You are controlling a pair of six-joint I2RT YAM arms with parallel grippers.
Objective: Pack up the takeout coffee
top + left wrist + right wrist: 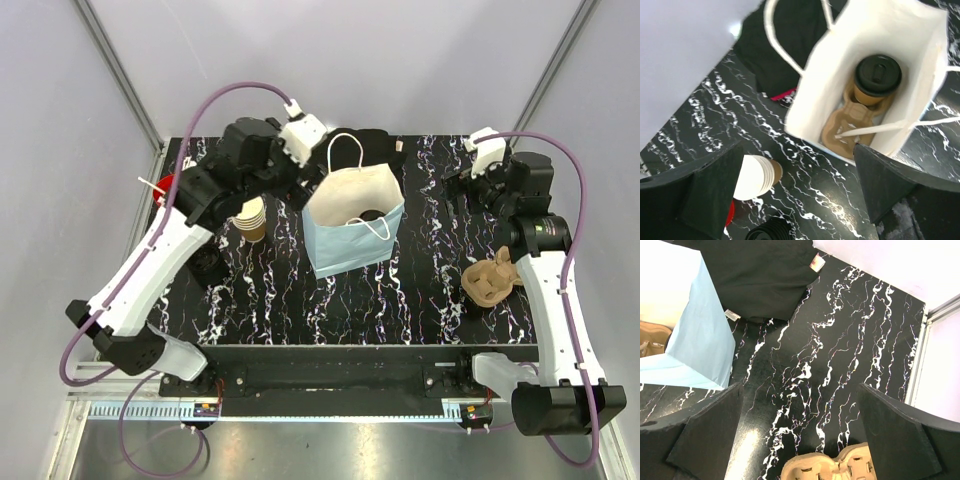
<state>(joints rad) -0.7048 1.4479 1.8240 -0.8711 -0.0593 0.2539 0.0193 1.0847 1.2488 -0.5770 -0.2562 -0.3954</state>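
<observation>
The takeout coffee (875, 85) stood upright in a pulp carrier (842, 127) inside the paper bag (832, 75), upper right of the left wrist view. The left claw (797, 180) and right claw (800, 425) were both spread apart, empty. The cup looked light and crushable, best gripped gently just under its stiff lid (880, 71).

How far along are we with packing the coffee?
Done: the lidded coffee cup sits in the cardboard carrier inside the paper bag. In hand: nothing; the left pincer above the bag and the right pincer are both open and empty. Left: probably only withdrawing them.
</observation>
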